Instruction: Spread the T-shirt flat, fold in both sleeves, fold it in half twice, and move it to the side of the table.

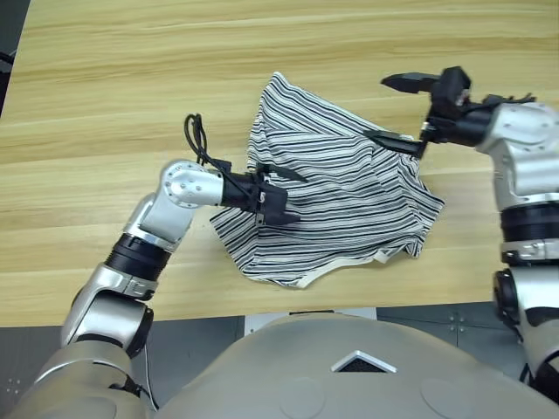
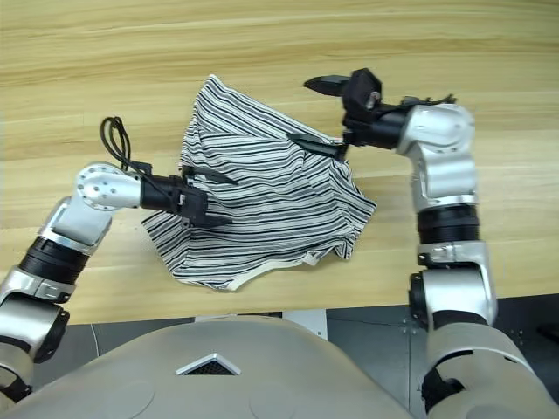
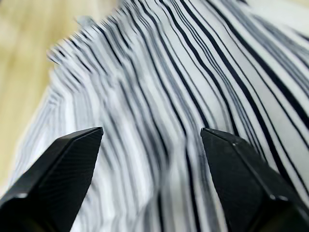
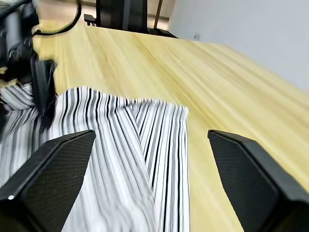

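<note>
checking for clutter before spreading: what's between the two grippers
In the left eye view, only the bunched striped T-shirt lies between the left gripper and the right gripper, on the table.

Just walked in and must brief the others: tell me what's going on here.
A two-armed robot is working on a striped T-shirt that lies bunched, not yet flat, on the wooden table. The left gripper is open over the shirt's left side. The right gripper is open too, at the shirt's far right part, held above the fabric. Nothing is folded yet.
</note>
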